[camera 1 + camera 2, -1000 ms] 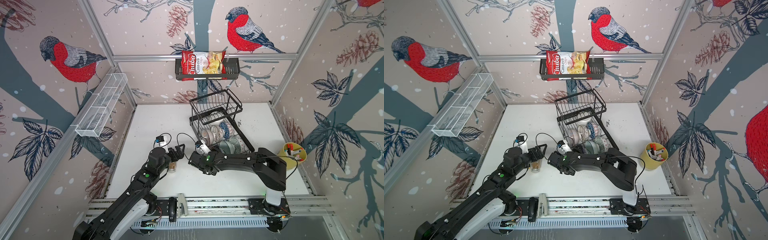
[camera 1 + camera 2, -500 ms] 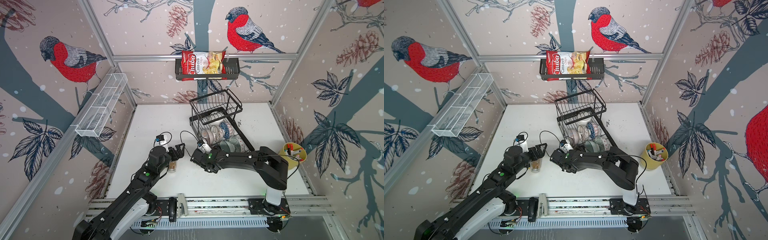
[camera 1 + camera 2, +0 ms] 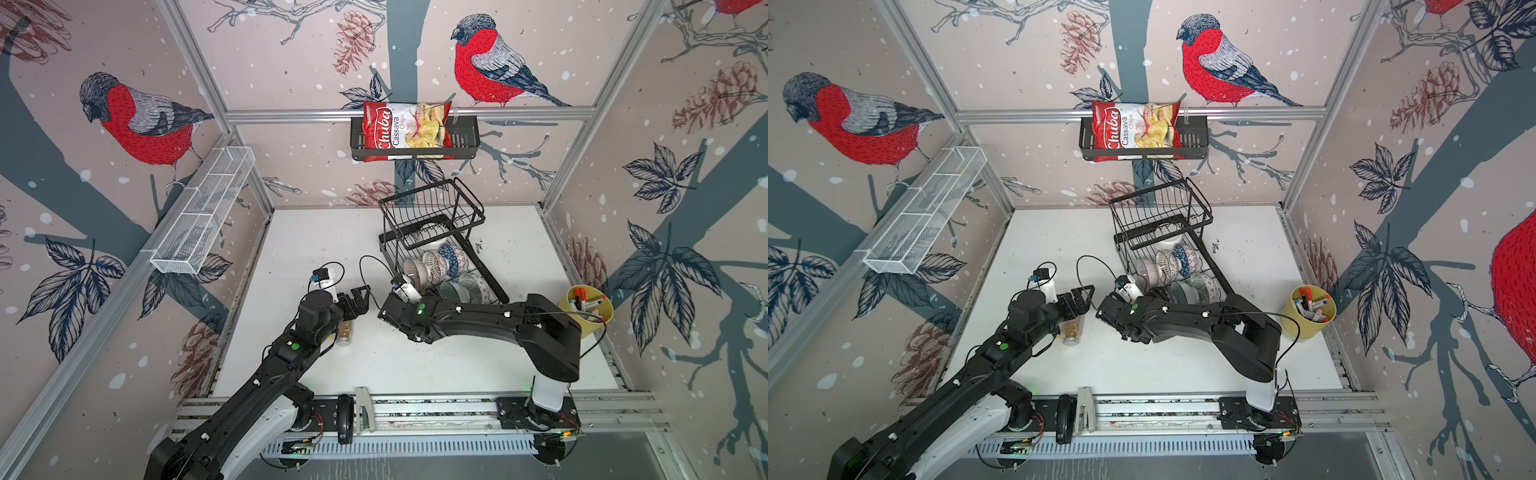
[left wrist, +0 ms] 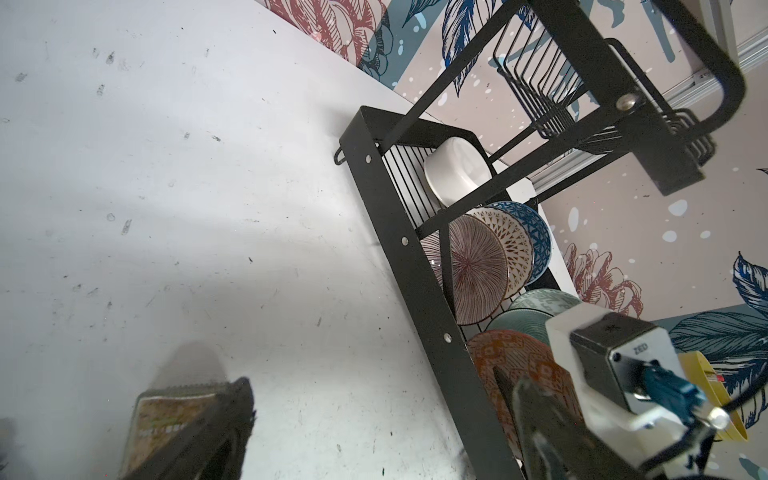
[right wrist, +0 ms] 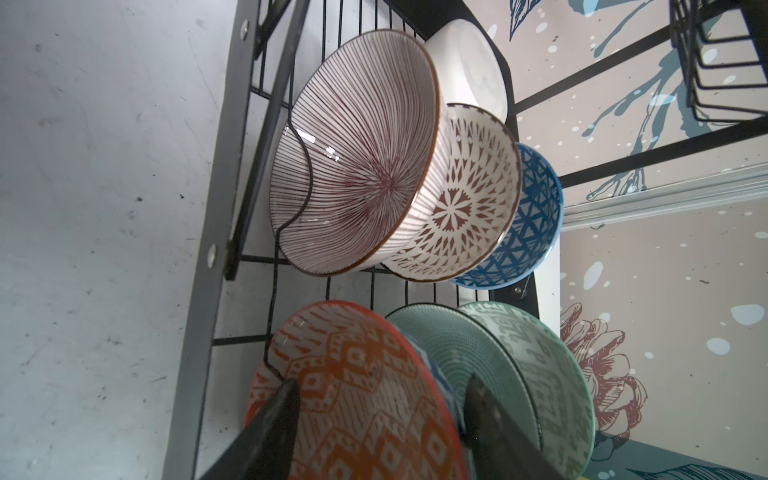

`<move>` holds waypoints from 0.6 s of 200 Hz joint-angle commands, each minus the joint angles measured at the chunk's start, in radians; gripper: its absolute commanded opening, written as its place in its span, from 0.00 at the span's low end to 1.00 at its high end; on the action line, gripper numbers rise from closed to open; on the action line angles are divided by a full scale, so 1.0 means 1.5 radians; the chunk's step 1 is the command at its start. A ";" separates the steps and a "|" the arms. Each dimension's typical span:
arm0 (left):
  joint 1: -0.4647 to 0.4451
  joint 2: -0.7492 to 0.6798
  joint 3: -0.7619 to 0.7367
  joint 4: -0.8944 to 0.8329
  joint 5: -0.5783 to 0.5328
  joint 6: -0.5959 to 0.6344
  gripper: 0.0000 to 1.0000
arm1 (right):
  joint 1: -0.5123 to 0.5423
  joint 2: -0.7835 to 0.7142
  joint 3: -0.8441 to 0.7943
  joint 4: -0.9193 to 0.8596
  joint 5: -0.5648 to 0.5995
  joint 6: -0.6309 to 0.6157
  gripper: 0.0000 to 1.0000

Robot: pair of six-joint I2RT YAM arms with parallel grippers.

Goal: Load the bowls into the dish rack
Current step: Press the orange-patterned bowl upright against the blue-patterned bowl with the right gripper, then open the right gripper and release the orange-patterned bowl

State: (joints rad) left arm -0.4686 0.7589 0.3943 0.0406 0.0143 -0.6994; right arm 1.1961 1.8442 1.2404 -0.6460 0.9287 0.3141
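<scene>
Presently, the white desk (image 3: 415, 365) carries the dish rack (image 3: 488, 274), a black two-tier wire frame standing mid-desk toward the far side. The bowls stand on edge in its lower grid, in two rows. A plain white bowl (image 5: 465, 62) sits farthest back, under the upper basket. Far row, left to right:
- maroon-striped bowl (image 5: 357, 166)
- brown triangle-patterned bowl (image 5: 469, 199)
- blue lattice bowl (image 5: 536, 216)

Near row, left to right:
- orange-red diamond-patterned bowl (image 5: 353, 395)
- thin blue rim, mostly hidden
- ribbed teal bowl (image 5: 465, 353)
- grey-green patterned bowl (image 5: 548, 374)

The right hand (image 5: 382, 382) is at the rack's near-left corner, fingers parted either side of the orange-red bowl; contact cannot be confirmed. The left hand (image 3: 360, 296) hovers left of the rack, spread wide and holding nothing, above a small jar (image 3: 345, 331) lying on the desk.
</scene>
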 commanded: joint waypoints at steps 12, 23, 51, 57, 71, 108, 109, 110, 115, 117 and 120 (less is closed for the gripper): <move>0.001 0.000 0.006 -0.002 -0.009 0.009 0.96 | 0.000 -0.005 0.006 -0.002 0.006 -0.002 0.65; 0.001 0.001 0.006 -0.002 -0.009 0.010 0.96 | -0.001 -0.004 0.006 -0.002 0.007 -0.001 0.64; 0.002 -0.001 0.008 -0.003 -0.009 0.011 0.96 | -0.001 -0.004 0.007 -0.003 0.011 -0.001 0.66; 0.001 -0.001 0.008 -0.003 -0.009 0.011 0.96 | -0.002 -0.004 0.009 -0.004 0.013 -0.001 0.67; 0.001 -0.001 0.008 -0.003 -0.010 0.011 0.97 | -0.002 -0.007 0.015 -0.007 0.013 0.001 0.68; 0.001 -0.005 0.007 -0.003 -0.012 0.009 0.96 | -0.004 -0.028 0.034 -0.007 0.010 0.003 0.74; 0.001 -0.005 0.007 -0.003 -0.012 0.009 0.96 | -0.004 -0.028 0.035 -0.006 0.009 0.003 0.74; 0.001 -0.005 0.007 -0.003 -0.012 0.009 0.96 | -0.004 -0.029 0.035 -0.006 0.008 0.003 0.74; 0.001 -0.005 0.006 -0.004 -0.012 0.009 0.96 | -0.006 -0.033 0.038 -0.006 0.008 0.002 0.75; 0.001 -0.005 0.006 -0.004 -0.012 0.009 0.96 | -0.007 -0.034 0.040 -0.007 0.008 0.004 0.75; 0.001 -0.007 0.007 -0.004 -0.012 0.009 0.96 | -0.009 -0.036 0.041 -0.007 0.007 0.004 0.76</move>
State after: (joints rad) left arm -0.4686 0.7544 0.3992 0.0376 0.0021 -0.6991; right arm 1.1904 1.8145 1.2812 -0.6498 0.9291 0.3138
